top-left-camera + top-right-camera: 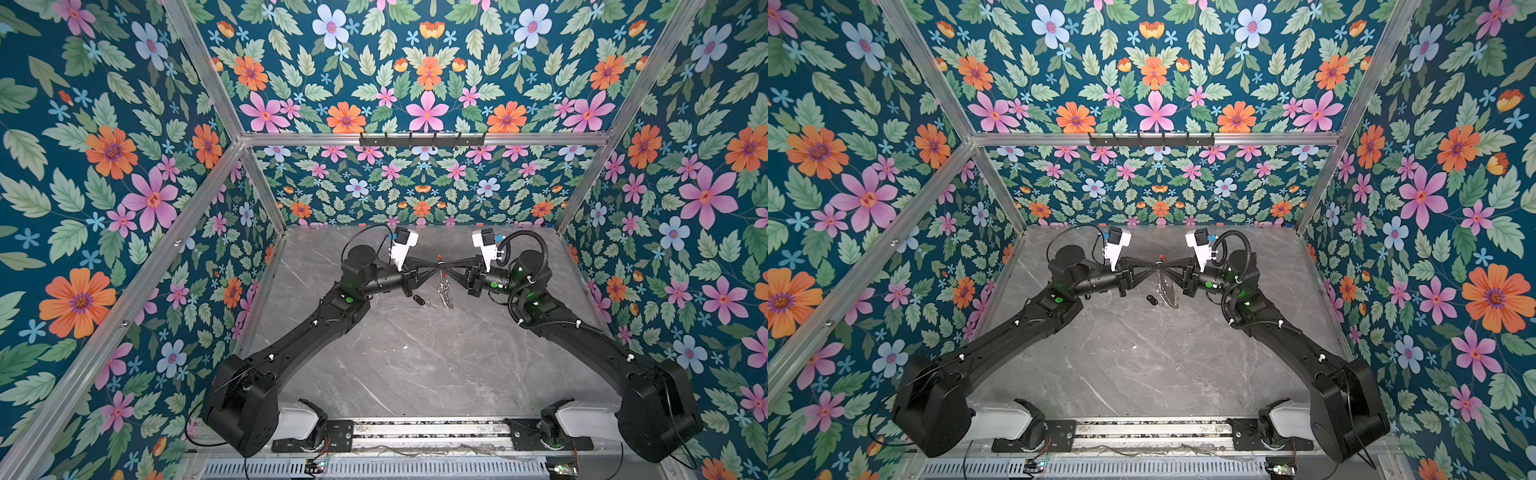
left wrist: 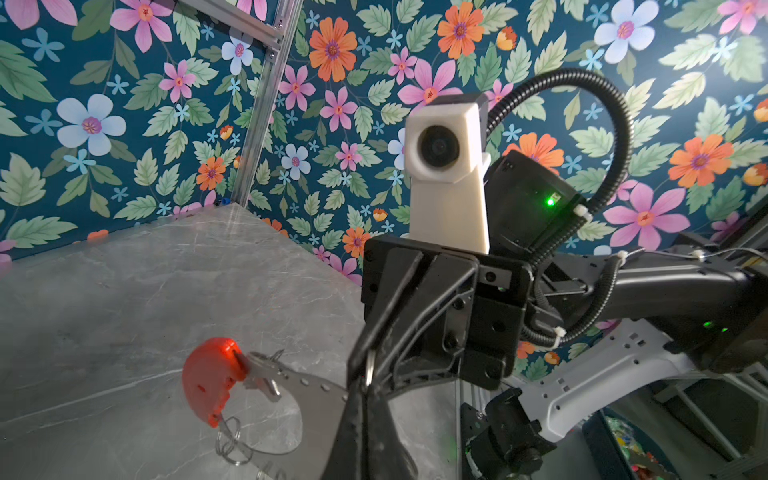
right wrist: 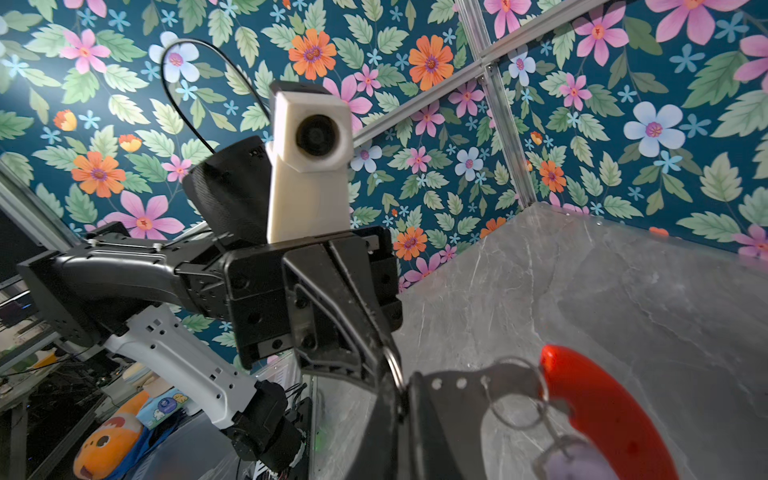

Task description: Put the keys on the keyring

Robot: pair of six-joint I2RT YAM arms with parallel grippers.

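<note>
Keyring [image 1: 439, 266] hangs in the air at the centre of both top views, above the grey marbled counter [image 1: 415, 365], between two end effectors that meet tip to tip. Its red section [image 2: 208, 378] sits uppermost, and a bunch of small silver rings [image 1: 445, 293] dangles below it. The left end effector [image 1: 435, 269] is closed tight on the hoop's grey perforated band. The right end effector [image 1: 447, 270] meets the band from the opposite side with narrow jaws; whether it grips cannot be told. A black key [image 1: 419, 300] lies flat on the counter, just lower left of the dangling rings and apart from both arms. A pale lilac key [image 3: 573, 463], blurred, hangs by thin wire rings beside the red section in the right wrist view.
</note>
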